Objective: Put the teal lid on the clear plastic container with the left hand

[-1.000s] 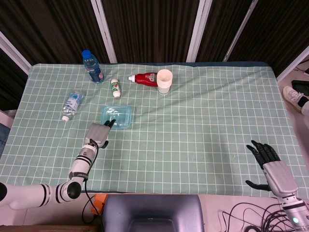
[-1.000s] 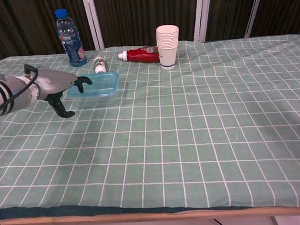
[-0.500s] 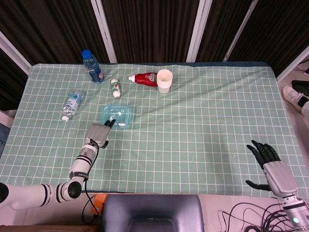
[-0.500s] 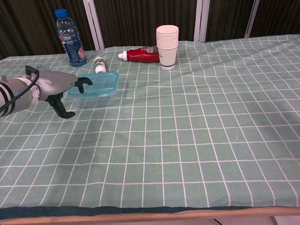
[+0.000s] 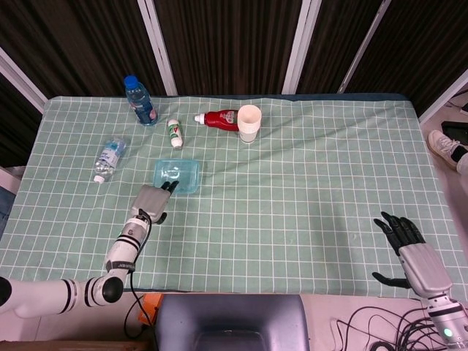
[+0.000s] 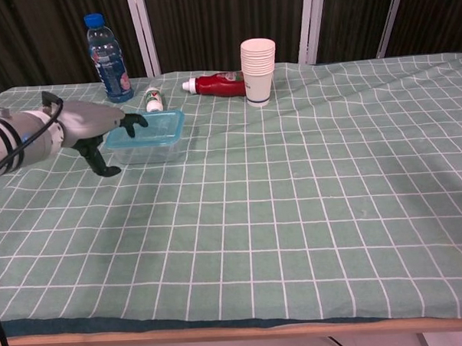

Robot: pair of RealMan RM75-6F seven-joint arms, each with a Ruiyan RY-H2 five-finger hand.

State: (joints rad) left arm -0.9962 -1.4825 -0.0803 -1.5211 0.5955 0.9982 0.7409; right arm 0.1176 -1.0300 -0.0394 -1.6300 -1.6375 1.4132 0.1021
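The teal lid [image 5: 178, 176] lies on top of the clear plastic container [image 6: 145, 146], left of the table's middle. My left hand [image 5: 151, 201] is at the container's near left side; in the chest view the left hand [image 6: 91, 128] has its fingertips [image 6: 135, 120] resting on the lid's [image 6: 148, 126] near left edge. Its thumb hangs down beside the container, apart from it. Nothing is gripped in that hand. My right hand [image 5: 404, 245] hovers at the table's near right corner, fingers spread and empty; the chest view does not show it.
Behind the container stand a blue-capped water bottle [image 5: 140, 100], a small white bottle [image 5: 174, 133] lying down, a red bottle [image 5: 220, 119] on its side and a stack of paper cups [image 5: 248, 123]. Another clear bottle [image 5: 108, 159] lies to the left. Green checked cloth [image 5: 307, 190] covers the table.
The left hand has risen a little and shifted right, its fingertips now further onto the lid. The lid sits flatter on the container. The right hand has not moved.
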